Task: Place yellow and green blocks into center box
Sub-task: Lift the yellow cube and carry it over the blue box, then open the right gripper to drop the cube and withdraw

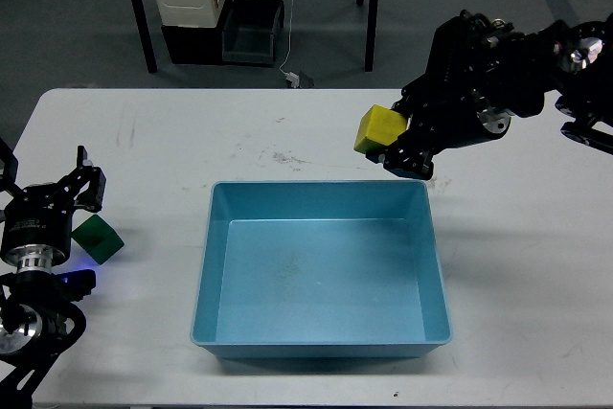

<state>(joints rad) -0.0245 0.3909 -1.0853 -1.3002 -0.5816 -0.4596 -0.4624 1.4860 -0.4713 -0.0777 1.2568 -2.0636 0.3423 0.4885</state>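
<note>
The right hand grasps the small bright yellow solid cube, which is pinched between its fingers and carried clear of the white surface. The cube hangs just beyond the far right corner of the large shallow light-blue plastic tray, outside the rim; in my judgement the coming move turns on this offset, since the tray floor lies toward the robot and slightly leftward from the cube. The tray is rectangular, with its long axis running left to right, and holds nothing. The cube appears clean, sharp-edged and tilted in the grip. The small dark green solid cube rests on the surface well left of the tray, beside the left hand, whose fingers appear spread and released, gripping nothing. The left arm is plainly the nearer to it.
</note>
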